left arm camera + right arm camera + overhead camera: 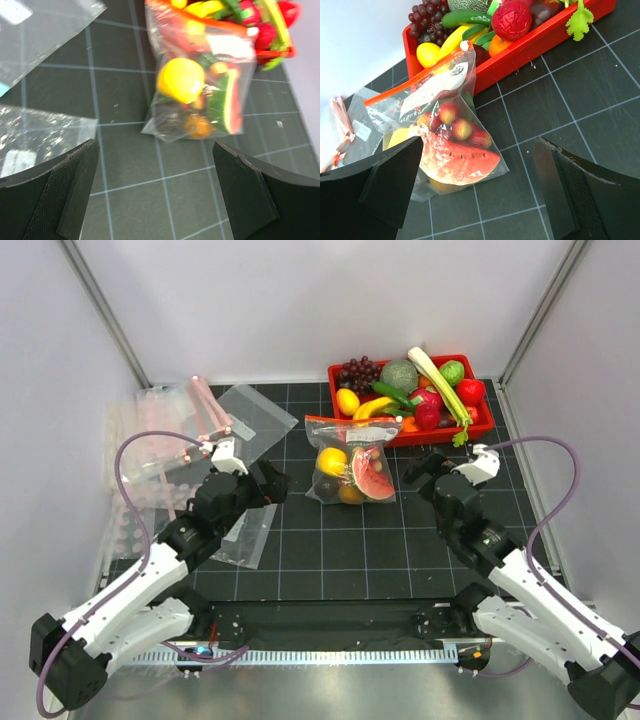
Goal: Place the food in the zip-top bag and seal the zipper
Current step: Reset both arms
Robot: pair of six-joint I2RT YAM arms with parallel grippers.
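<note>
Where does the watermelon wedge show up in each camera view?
Top external: watermelon wedge centre, inside the zip-top bag, right side.
Left wrist: watermelon wedge right of centre, blurred, beside the yellow fruit.
Right wrist: watermelon wedge lower centre-left, at bag's bottom.
Shared landmark: the red tray just behind the bag.

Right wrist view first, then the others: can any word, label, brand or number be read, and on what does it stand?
No text can be read in any view.
White label panel on the zip-top bag: dark print, too small and blurred to read.
White stickers on the spare clear bags: blurred, unreadable.
Red bin: no print seen.
</note>
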